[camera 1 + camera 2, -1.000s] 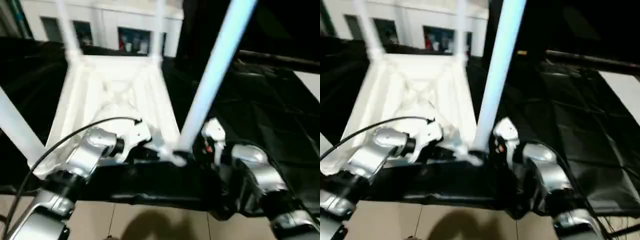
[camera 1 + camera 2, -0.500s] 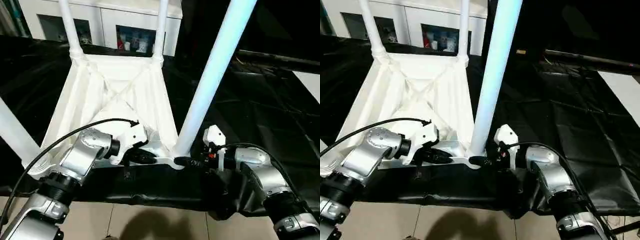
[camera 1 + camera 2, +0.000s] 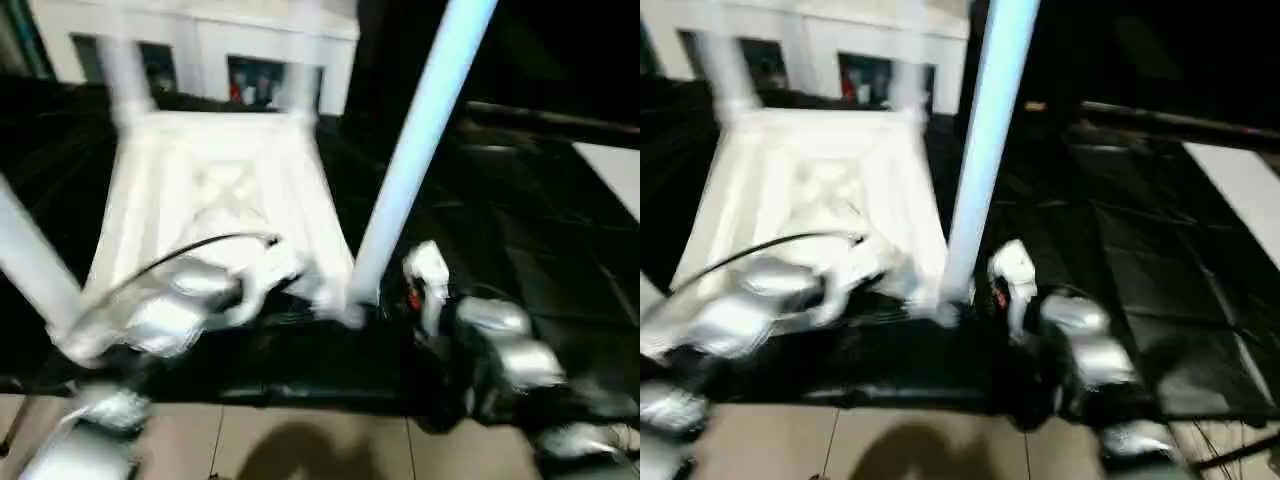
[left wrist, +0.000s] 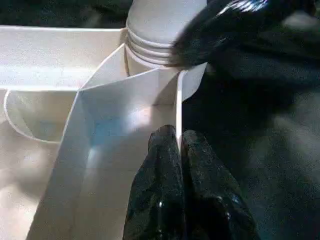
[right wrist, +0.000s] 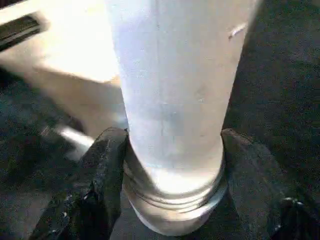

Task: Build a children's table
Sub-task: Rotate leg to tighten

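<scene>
The children's table (image 3: 220, 190) lies upside down on the black-draped work table, ribbed underside up, with white legs standing in its corner sockets. The near right leg (image 3: 415, 150) rises steeply. My right gripper (image 5: 175, 150) is shut on this leg just above its socket, one black finger (image 5: 107, 165) on each side, touching it. My left gripper (image 4: 179, 150) is shut on the thin white rim (image 4: 177, 110) of the table top, close to the same corner socket (image 4: 150, 45). Another leg (image 3: 35, 265) stands at the near left corner.
A white cabinet (image 3: 200, 50) with glass doors stands behind the work table. Black cloth (image 3: 520, 230) spreads out to the right of the table top. Tiled floor (image 3: 300, 440) shows below the work table's front edge. A cable (image 3: 180, 255) arcs over my left forearm.
My right gripper's jaws have closed in on the base of the near right leg. The left gripper keeps its hold on the rim. The head view has shaken.
</scene>
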Controlling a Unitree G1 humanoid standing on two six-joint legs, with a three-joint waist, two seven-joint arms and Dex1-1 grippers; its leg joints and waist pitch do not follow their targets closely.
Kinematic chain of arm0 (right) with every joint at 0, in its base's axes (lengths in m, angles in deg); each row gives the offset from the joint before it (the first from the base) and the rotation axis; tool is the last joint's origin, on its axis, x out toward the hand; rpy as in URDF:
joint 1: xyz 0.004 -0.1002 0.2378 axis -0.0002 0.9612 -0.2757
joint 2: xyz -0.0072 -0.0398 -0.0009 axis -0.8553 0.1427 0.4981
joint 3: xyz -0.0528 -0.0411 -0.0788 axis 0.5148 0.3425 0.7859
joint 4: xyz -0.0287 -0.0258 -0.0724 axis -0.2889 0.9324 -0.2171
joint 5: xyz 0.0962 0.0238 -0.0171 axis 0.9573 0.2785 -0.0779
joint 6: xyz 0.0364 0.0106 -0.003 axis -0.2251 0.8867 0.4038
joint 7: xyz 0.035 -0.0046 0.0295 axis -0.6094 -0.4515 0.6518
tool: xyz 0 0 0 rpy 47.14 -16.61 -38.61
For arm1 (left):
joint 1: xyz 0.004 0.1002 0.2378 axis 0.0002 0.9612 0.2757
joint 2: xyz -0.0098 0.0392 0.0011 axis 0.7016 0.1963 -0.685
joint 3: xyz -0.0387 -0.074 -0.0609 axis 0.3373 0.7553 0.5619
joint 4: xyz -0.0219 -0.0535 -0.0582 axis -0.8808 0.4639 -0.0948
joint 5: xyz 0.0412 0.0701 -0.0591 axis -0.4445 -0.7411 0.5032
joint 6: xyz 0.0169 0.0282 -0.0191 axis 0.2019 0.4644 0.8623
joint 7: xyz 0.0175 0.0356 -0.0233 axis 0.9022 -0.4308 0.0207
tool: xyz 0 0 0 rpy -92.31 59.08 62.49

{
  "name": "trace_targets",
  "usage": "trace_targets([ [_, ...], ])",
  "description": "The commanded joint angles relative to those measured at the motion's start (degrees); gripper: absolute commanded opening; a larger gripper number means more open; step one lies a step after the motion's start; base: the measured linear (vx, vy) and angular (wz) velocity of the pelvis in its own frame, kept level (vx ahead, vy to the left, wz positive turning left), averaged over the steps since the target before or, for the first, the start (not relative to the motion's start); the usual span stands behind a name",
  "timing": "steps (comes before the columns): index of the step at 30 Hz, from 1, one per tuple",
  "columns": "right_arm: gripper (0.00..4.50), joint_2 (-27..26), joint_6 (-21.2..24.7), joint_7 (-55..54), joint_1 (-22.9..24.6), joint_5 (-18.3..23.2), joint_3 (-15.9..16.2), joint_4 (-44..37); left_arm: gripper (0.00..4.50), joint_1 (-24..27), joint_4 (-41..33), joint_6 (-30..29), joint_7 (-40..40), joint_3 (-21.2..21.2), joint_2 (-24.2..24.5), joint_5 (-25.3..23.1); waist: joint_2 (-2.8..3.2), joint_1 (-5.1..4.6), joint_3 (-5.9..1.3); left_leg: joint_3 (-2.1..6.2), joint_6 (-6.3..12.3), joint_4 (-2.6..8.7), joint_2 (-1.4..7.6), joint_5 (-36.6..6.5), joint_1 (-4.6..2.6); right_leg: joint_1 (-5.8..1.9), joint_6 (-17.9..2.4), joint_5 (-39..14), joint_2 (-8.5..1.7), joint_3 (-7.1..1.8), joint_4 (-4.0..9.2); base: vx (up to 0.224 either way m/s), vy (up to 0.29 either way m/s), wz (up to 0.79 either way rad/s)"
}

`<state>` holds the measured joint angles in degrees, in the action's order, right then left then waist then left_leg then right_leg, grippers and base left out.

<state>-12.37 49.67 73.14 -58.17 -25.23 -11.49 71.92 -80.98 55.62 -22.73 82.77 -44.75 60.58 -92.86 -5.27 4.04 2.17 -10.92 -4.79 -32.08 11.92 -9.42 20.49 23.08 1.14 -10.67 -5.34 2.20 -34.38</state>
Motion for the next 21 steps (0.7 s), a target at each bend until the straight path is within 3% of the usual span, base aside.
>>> trace_targets([
  [1, 2.58, -0.85, 2.14, -9.43, -0.77, -0.78, -3.48, 3.37, 0.0, 1.35, 4.2, -1.29, -3.17, -0.77, -3.35, 1.21, -0.24, 0.14, -2.41, 0.45, -0.95, 3.7, 0.96, -18.86, -0.42, -1.42, -7.69, -23.75, -2.44, -1.53, 5.11, 0.0, 0.0, 0.0],
  [2, 2.58, -3.13, 3.4, -15.77, -1.72, 0.39, -5.77, 4.78, 0.0, -0.28, 6.48, -2.23, -7.38, -0.02, -5.5, 0.72, -0.17, 0.05, -2.38, 0.56, -0.82, 3.72, 0.9, -19.82, -0.42, -1.37, -7.16, -25.23, -2.43, -1.46, 5.29, 0.0, 0.0, 0.0],
  [5, 2.58, -6.38, 3.51, -24.31, -3.74, 0.85, -8.25, 7.46, 0.0, -2.64, 9.76, -2.8, -11.38, 0.68, -8.39, 0.08, 0.16, -0.34, -2.72, 0.75, -1.69, 3.82, 0.82, -19.48, -0.31, -1.35, -6.92, -23.58, -2.24, -1.36, 5.06, 0.0, 0.0, 0.0],
  [9, 2.58, -7.83, 0.69, -24.82, -5.31, -1.41, -6.63, 8.91, 0.0, -4.0, 11.77, -1.39, -11.59, 0.23, -9.64, -1.06, 0.14, -0.3, -2.77, 0.65, -0.74, 3.65, 0.73, -20.16, -0.18, -1.38, -7.28, -21.03, -2.17, -1.33, 5.14, 0.0, 0.0, 0.0],
  [12, 2.58, -7.93, -0.26, -17.24, -4.34, 0.18, -5.5, 5.83, 0.0, -3.56, 11.45, 0.22, -9.98, -0.8, -8.51, -1.66, 0.1, -0.14, -2.81, 0.65, 0.24, 3.68, 0.79, -18.99, 0.07, -1.71, -7.83, -18.63, -2.13, -1.34, 4.86, 0.0, 0.0, 0.0],
  [14, 3.27, -7.6, 0.19, -13.82, -3.61, 1.39, -5.55, 3.76, 0.0, -3.13, 11.08, 0.94, -8.84, -1.11, -7.89, -1.61, 0.22, 0.04, -2.91, 0.58, 0.68, 3.59, 0.9, -18.15, -0.07, -1.68, -8.53, -16.8, -2.13, -1.38, 4.69, 0.0, 0.0, 0.0],
  [16, 3.3, -5.94, 1.81, -7.81, -2.37, 2.79, -4.84, 0.15, 0.0, -2.25, 10.64, 2.78, -5.97, -1.73, -6.6, -1.33, 0.15, 0.43, -2.84, 0.53, 1.96, 3.56, 0.93, -17.01, 0.17, -2.09, -9.16, -14.63, -2.06, -1.38, 4.66, 0.0, 0.0, 0.0],
  [19, 3.72, -2.89, 2.13, -2.6, -1.37, 2.41, -2.64, -1.86, 0.0, -1.22, 9.17, 3.3, -2.66, -2.4, -5.16, -0.7, 0.42, 0.75, -3.0, 0.57, 2.04, 3.56, 0.98, -15.46, 0.19, -2.23, -9.76, -14.37, -2.22, -1.28, 4.54, 0.0, 0.0, 0.0],
  [21, 3.74, 1.44, 1.31, 4.3, 0.24, 1.03, 0.02, -4.34, 0.0, 0.35, 6.8, 4.91, 2.83, -3.2, -2.96, 0.25, 0.52, 1.04, -2.83, 0.49, 2.19, 3.56, 1.12, -15.04, 0.23, -2.21, -9.92, -14.68, -2.28, -1.3, 4.49, 0.0, 0.0, 0.0],
])
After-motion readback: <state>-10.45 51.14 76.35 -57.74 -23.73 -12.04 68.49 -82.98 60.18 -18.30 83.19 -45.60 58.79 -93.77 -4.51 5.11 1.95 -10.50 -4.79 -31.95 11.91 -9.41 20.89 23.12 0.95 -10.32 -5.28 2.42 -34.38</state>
